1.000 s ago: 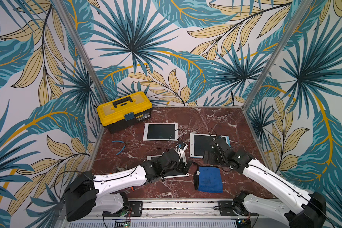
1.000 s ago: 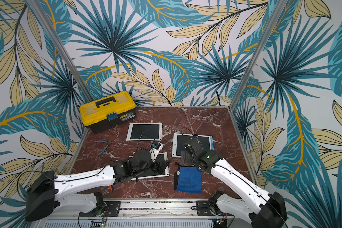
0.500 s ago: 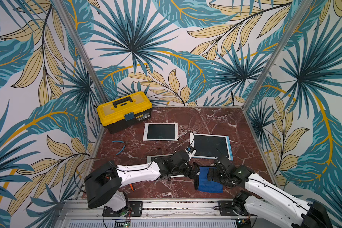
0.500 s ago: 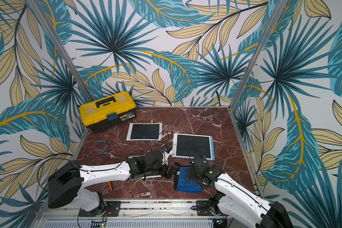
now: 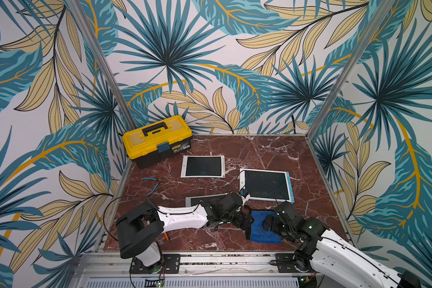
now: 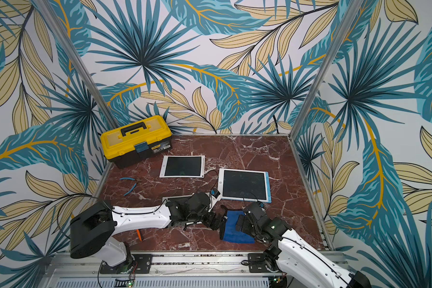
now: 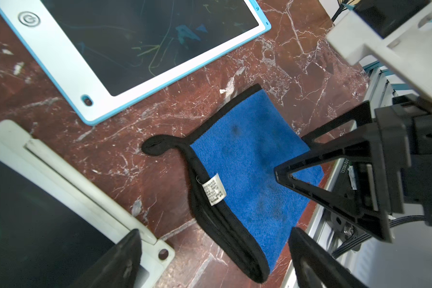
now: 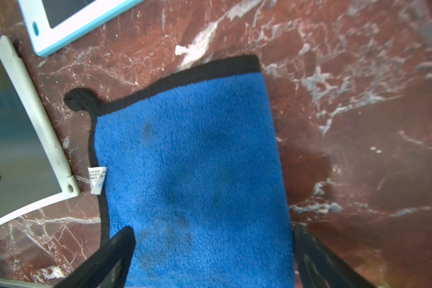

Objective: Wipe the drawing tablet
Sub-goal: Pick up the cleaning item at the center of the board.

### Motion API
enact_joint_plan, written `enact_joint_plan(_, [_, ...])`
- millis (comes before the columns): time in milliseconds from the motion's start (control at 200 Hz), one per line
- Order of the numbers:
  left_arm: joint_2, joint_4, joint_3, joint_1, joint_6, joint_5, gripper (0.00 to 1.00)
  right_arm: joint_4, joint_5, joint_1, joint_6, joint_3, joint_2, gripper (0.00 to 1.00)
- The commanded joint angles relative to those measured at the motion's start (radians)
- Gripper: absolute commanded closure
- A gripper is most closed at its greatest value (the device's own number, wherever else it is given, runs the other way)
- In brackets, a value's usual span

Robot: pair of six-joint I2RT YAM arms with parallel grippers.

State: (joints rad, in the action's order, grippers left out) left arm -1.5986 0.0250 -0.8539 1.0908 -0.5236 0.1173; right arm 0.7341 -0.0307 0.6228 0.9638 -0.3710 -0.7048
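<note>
Both arms have dropped away from the tablets over the last second and closed in on the blue cloth [image 5: 260, 232], while the drawing tablet [image 5: 266, 185] with the blue edge lies where it lay. That tablet sits flat on the worktop [image 5: 260, 149], just beyond both sets of jaws and touched by neither. The left wrist view shows faint green and blue scribbles on its dark screen, so by my reading no wiping has been done yet.

The cloth lies folded, black-hemmed, between the tablet and the front rail [image 5: 210, 259], apart from the tablet's near edge. The left jaws stand spread wide with nothing in them, poised over the cloth's hemmed side. One tip is above the corner of a second, white tablet [image 7: 35, 224] that lies partly under the left arm [image 5: 182, 219]. The right jaws are likewise released and empty, straddling the opposite end of the cloth, one tip on either side of it; whether they touch the fabric I cannot tell.

A third tablet [image 5: 203, 166] lies farther off beyond the left jaws, and past it a yellow toolbox [image 5: 157, 139]. Blue-handled pliers [image 5: 151, 183] lie well out to the side of the left arm.

Judged from this, the task is at its start: the cloth must yet be gripped, carried onto the screen and rubbed across it.
</note>
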Motion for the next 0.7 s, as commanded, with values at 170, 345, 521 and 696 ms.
enact_joint_plan(170, [-0.046, -0.011, -0.032, 0.026, -0.125, 0.023, 0.06, -0.088, 0.064, 0.002, 0.084, 0.091, 0.040, 0.01])
enact_joint_plan(345, [-0.063, -0.020, -0.036, 0.039, -0.171, 0.047, 0.07, -0.140, 0.107, 0.002, 0.129, 0.155, 0.101, 0.01])
enact_joint_plan(521, [-0.085, -0.025, -0.036, 0.050, -0.206, 0.046, 0.08, -0.085, 0.100, 0.002, 0.140, 0.174, 0.196, 0.01])
enact_joint_plan(696, [-0.107, -0.033, -0.042, 0.070, -0.237, 0.054, 0.09, -0.020, 0.123, 0.002, 0.167, 0.180, 0.283, 0.01])
